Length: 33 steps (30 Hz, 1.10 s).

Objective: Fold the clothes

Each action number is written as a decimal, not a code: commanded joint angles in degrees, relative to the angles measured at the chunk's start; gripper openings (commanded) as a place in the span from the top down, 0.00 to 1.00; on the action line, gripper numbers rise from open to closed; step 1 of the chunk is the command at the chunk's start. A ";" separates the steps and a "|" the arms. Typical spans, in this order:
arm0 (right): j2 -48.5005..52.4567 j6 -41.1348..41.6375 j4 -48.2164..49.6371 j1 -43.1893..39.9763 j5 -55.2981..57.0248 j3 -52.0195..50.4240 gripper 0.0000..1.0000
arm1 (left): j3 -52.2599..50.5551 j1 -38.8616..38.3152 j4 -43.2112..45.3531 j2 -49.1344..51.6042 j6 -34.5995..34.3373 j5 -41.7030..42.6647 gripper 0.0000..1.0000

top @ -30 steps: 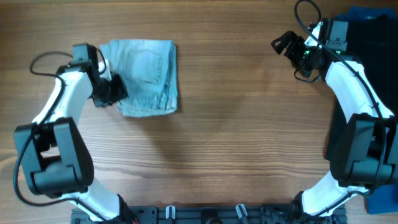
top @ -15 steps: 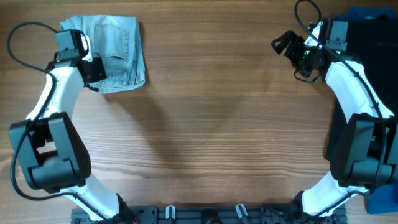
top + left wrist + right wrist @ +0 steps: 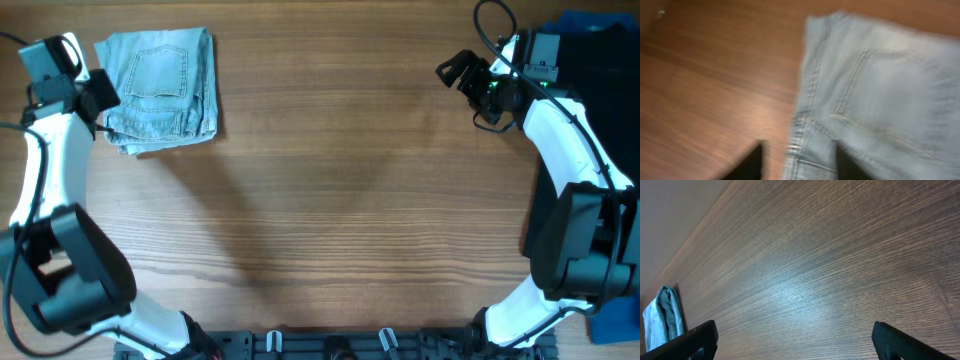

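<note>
Lying folded into a compact, roughly square packet, the denim shorts [image 3: 160, 90] rest flat on the table [image 3: 330, 200] in its far left corner, with a stitched back pocket facing up. The left gripper [image 3: 103, 95] sits at the table's left edge, jaws spread apart, one side of the packet showing between them in the blurred wrist view; whether they touch the denim I cannot tell. The right gripper [image 3: 455, 70] hovers over the table's far right part, jaws wide, holding nothing.
</note>
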 commanded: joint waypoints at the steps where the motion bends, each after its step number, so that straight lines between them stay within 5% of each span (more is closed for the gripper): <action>1: 0.07 0.00 0.15 0.09 0.61 -0.13 0.01 | 1.20 -0.79 -4.26 -1.44 -12.31 20.87 0.96; 15: 0.07 0.00 0.15 0.09 0.61 -0.13 0.01 | -0.72 -9.90 -6.38 18.53 -15.89 22.45 0.96; 22: 0.07 0.00 0.15 0.09 0.61 -0.13 0.01 | -0.72 -9.62 -16.61 18.97 -7.06 3.96 0.96; 25: 0.07 0.00 0.15 0.09 0.61 -0.13 0.00 | -0.72 -8.66 -17.79 18.95 -6.01 2.95 0.96; 27: 0.07 0.00 0.15 0.09 0.61 -0.13 0.00 | -0.59 -8.59 -18.82 18.27 -5.22 7.45 0.96; 31: 0.07 0.00 0.15 0.09 0.61 -0.13 0.00 | 1.38 -7.87 -19.43 10.45 -2.60 33.68 0.96; 33: 0.07 0.00 0.15 0.09 0.61 -0.13 0.00 | 1.55 -5.18 -14.86 4.09 -7.26 40.50 0.94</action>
